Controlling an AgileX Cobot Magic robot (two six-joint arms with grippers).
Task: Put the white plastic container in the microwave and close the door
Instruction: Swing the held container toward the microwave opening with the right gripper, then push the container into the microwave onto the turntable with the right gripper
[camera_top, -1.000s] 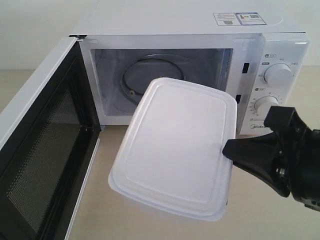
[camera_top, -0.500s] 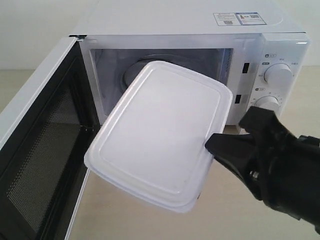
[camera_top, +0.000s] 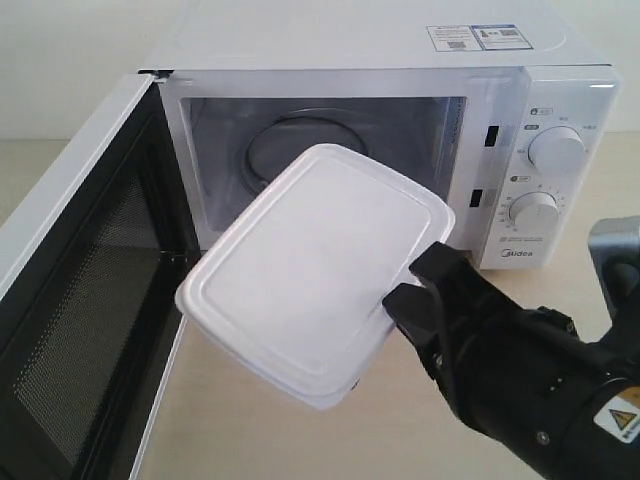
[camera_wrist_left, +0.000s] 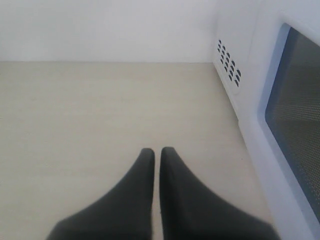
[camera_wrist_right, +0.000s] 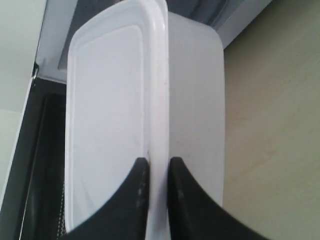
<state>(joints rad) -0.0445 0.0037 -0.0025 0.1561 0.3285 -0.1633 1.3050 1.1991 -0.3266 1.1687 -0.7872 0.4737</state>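
The microwave fills the upper frame, its door swung open at lower left; the white plastic container hangs tilted at centre, seemingly just in front of it, its rim clamped by the right gripper, while the left gripper has its jaws together.

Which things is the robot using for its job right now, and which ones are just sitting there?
For the job: box, held in the right hand; microwave; its open door.

Just sitting there: dials; stickers; left hand, shut, over the table.
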